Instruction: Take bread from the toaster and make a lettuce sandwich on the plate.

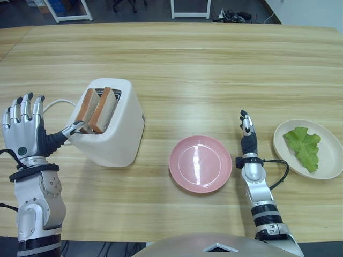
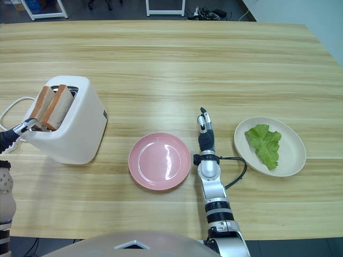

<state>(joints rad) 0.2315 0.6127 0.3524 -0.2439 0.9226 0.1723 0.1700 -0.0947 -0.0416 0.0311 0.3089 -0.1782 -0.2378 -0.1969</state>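
Bread slices [image 1: 98, 110] stand in the toaster [image 1: 118, 136]. The left hand [image 1: 24, 128], spread and empty, sits alongside, seemingly poised to pinch one. The right hand [image 1: 247, 135], straight-fingered and empty, flanks the pink plate [image 1: 200, 165].

I read no legible text, brand, number or sign. Toaster [image 1: 120, 134] body plain white on sides facing me. Pink plate [image 1: 200, 163] and cream plate [image 1: 332, 160] unmarked. Worktop [image 1: 214, 69] shows wood grain, no lettering.
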